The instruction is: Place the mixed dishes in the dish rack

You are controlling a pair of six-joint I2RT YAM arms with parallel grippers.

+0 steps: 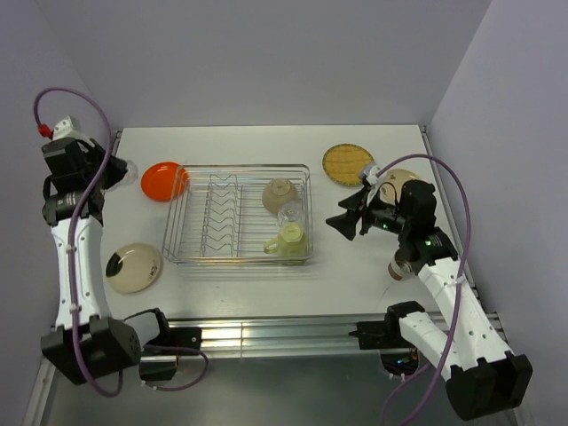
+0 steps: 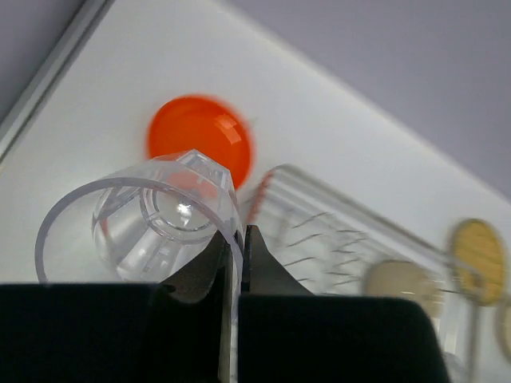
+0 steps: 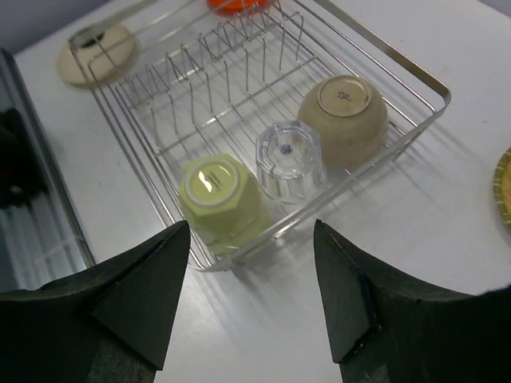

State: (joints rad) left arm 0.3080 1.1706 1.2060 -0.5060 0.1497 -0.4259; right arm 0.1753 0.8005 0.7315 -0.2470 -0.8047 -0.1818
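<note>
The dish rack (image 1: 191, 232) stands mid-table and holds an upturned beige bowl (image 1: 280, 195), a clear cup (image 1: 291, 213) and a pale green mug (image 1: 288, 240). My left gripper (image 2: 237, 235) is shut on the rim of a second clear plastic cup (image 2: 144, 223), lifted at the far left beside the orange plate (image 1: 164, 180). My right gripper (image 1: 351, 216) hangs open and empty just right of the rack, looking at the mug (image 3: 219, 195), the cup (image 3: 289, 159) and the bowl (image 3: 343, 116).
A cream plate (image 1: 133, 266) lies front left. A yellow woven plate (image 1: 348, 164) lies back right, with a tan plate (image 1: 401, 177) partly hidden behind my right arm. A brown cup (image 1: 404, 264) stands by that arm. The plate dividers (image 1: 222, 209) hold nothing.
</note>
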